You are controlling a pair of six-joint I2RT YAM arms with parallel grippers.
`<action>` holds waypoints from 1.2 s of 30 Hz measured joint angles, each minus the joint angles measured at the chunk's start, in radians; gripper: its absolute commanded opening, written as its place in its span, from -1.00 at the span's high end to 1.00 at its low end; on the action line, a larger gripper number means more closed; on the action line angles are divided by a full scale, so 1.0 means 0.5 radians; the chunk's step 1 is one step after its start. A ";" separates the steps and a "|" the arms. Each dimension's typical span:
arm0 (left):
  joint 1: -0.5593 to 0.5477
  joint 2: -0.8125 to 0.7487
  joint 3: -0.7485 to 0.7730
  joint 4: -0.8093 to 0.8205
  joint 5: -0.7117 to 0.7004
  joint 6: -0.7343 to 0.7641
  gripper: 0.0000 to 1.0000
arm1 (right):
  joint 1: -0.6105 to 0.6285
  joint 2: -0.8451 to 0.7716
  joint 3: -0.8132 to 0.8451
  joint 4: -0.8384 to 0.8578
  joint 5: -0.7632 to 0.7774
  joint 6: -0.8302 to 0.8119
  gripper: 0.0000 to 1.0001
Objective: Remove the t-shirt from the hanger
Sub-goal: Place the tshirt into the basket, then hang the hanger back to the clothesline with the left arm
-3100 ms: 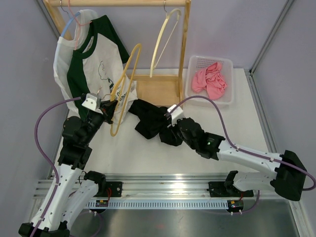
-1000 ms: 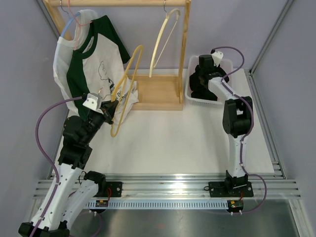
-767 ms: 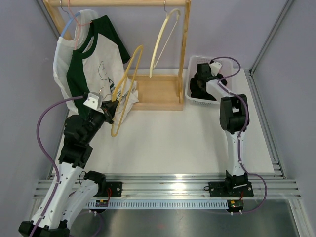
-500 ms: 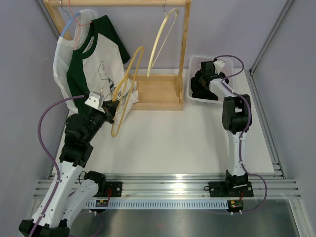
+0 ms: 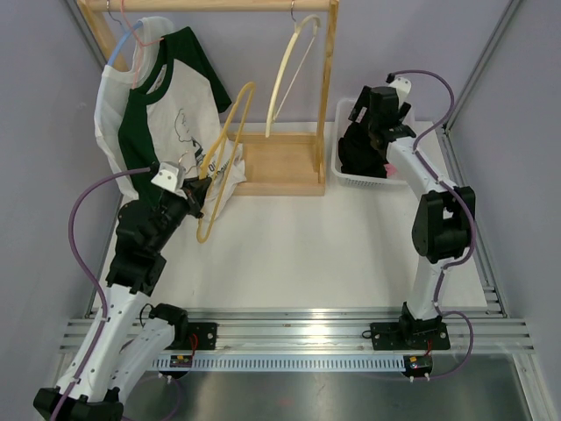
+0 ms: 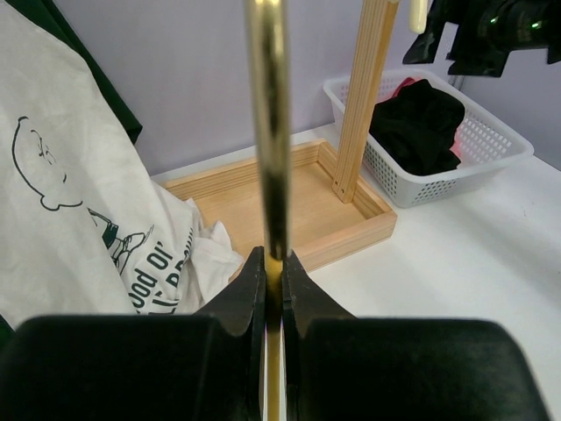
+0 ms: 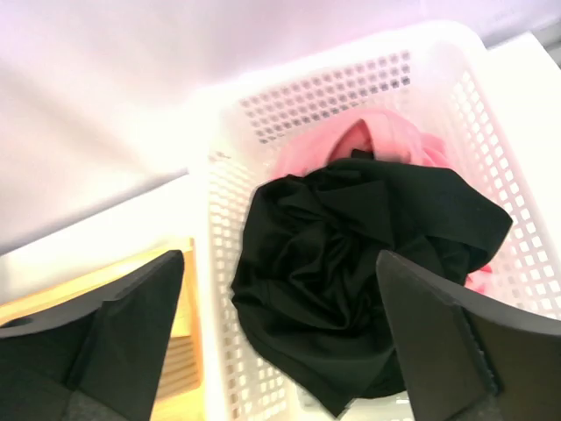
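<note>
R gripper (image 5: 375, 107) sits above the white basket (image 7: 491, 114), jaws wide apart, nothing between them. Black t-shirt (image 7: 351, 254) is bunched up in the basket, free of any hanger. L gripper (image 6: 273, 282) has its jaws clamped on the rod of the yellow hanger (image 6: 267, 132), which is bare, tilted, over the table in front of the wooden rack (image 5: 327, 96).

We read the step as drop-off / retreat, task nearly done. To do it well:
- R arm goes straight up first, then back. No sideways move while low, since basket wall and rack post are both close.
- check wrist cam that no fabric trails off the fingers (image 7: 123, 333) before we pull away. A snag would drag the shirt back over the rim.
- L grip stays firm. The rod is thin and smooth and we think it could twist or slide in the pads.
- hanger's lower loop is near the white/green shirt (image 5: 149, 96), so we swing it away from that hem.

Containers:
- basket: black tee on top, mostly left/centre; pink garment (image 7: 386, 145) under it, showing at back and right edge. Nothing hangs over the rim as far as we can tell.
- rack base tray (image 6: 289, 197): white/green shirt's hem is bunched in the left end, rest is bare wood.
</note>
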 measured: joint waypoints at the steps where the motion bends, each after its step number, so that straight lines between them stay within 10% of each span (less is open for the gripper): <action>1: 0.000 0.015 0.005 0.000 -0.009 0.001 1.00 | 0.006 -0.045 -0.038 0.023 -0.006 -0.016 -0.99; 13: 0.002 0.330 0.362 -0.304 -0.145 0.071 1.00 | 0.021 -0.409 -0.599 0.176 -0.142 -0.072 -0.99; 36: 0.002 1.780 2.305 -1.123 -0.127 0.236 1.00 | 0.020 -0.934 -1.198 0.713 -0.495 -0.200 -0.99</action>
